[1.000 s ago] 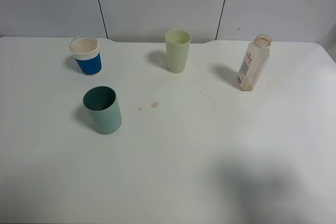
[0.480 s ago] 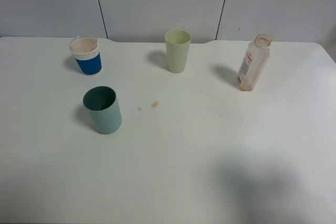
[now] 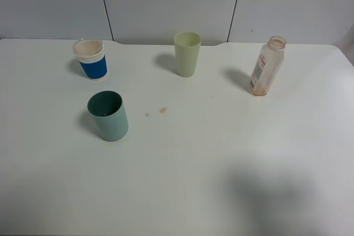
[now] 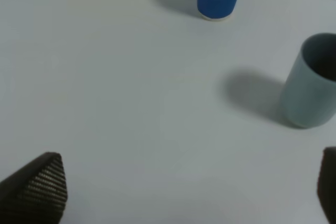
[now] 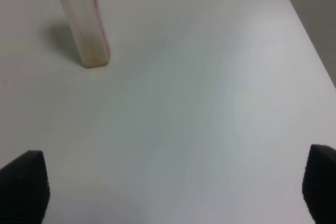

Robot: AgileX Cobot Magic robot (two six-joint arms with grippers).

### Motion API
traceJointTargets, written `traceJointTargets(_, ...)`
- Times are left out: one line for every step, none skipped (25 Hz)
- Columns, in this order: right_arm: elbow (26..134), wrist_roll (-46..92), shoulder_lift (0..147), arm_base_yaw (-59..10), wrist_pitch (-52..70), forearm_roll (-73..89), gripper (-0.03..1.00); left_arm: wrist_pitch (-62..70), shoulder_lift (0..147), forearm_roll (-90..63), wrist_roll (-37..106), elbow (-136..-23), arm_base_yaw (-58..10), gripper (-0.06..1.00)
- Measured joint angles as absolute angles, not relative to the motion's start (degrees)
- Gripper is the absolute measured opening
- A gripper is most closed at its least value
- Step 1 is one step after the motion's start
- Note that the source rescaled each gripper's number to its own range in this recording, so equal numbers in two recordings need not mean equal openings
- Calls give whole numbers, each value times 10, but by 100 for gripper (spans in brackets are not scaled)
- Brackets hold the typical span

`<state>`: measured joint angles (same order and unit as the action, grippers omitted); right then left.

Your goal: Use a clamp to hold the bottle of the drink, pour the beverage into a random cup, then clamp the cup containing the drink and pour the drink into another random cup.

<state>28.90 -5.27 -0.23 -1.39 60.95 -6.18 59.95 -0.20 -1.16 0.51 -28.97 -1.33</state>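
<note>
blue cup (image 3: 90, 58) far left, has a pale beige drink in it | green cup (image 3: 109, 115) just in front of it | bottle (image 3: 266, 66) far right, looks nearly empty, some red marks, too small to read | left claw (image 4: 184, 187) apart, holds nothing | right claw (image 5: 173, 190) apart, holds nothing | pouring looks done

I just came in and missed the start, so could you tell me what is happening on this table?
Nothing is being handled right now. Both grippers, left and right, are open and hang above the table, holding nothing. The bottle stands uncapped at the right. The blue-banded cup, the teal cup and a pale yellow-green cup stand upright. Two small brown spots mark the table.
</note>
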Motion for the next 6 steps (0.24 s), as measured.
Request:
traceJointTargets(289, -53, -2, -14, 609, -62, 100, 599, -2, -12, 5, -290, -13, 91)
traceJointTargets(289, -53, -2, -14, 609, -62, 100, 599, -2, -12, 5, -290, -13, 91)
traceJointTargets(289, -53, -2, -14, 609, -62, 100, 599, -2, -12, 5, -290, -13, 91)
traceJointTargets(289, -53, -2, -14, 609, -62, 100, 599, -2, -12, 5, -290, -13, 91)
traceJointTargets(289, -53, -2, -14, 609, -62, 100, 599, -2, -12, 5, -290, -13, 91)
traceJointTargets(289, -53, -2, -14, 609, -62, 100, 599, -2, -12, 5, -290, -13, 91)
